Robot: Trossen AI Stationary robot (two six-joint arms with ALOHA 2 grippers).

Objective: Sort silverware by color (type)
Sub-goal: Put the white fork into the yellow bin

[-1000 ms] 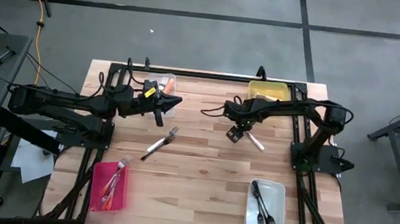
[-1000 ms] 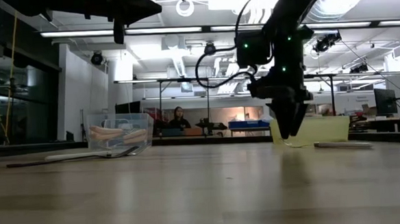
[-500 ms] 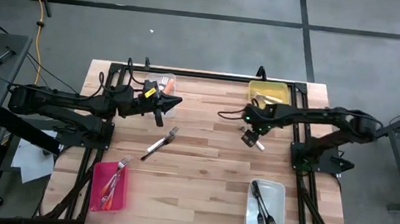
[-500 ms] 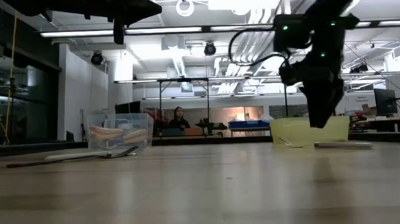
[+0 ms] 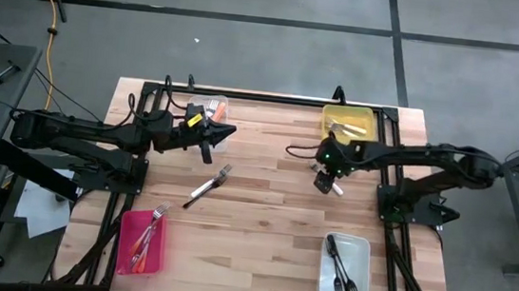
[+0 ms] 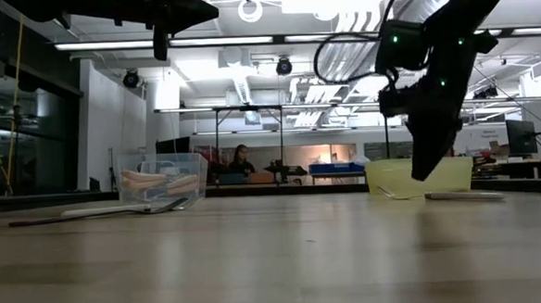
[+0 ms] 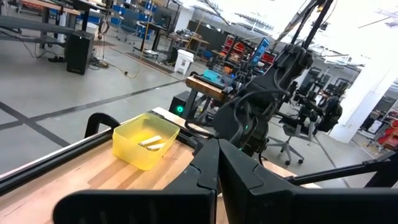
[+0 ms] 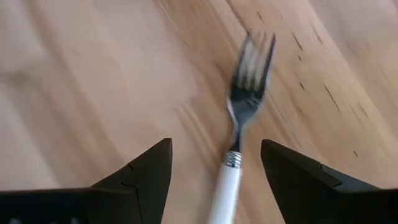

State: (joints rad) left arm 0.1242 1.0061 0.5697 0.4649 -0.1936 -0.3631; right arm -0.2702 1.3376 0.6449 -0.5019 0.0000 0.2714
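A white-handled fork (image 8: 239, 118) lies flat on the wood table, also visible in the low view (image 6: 458, 195). My right gripper (image 8: 216, 149) hovers open just above it, one finger on each side of the handle, touching nothing; in the high view the right gripper (image 5: 326, 182) hides most of that fork. A second white-handled fork (image 5: 208, 186) lies left of centre. My left gripper (image 5: 227, 131) is shut and empty, raised above the table near the clear bin (image 5: 211, 108).
A yellow bin (image 5: 347, 123) with pale utensils sits at the far right. A pink bin (image 5: 142, 241) with forks is near left, and a white bin (image 5: 344, 268) with dark forks is near right. Bare wood lies in the table's middle.
My right gripper has travelled toward the table's right edge and now stands over the white-handled fork, tilted. The fork has not moved.
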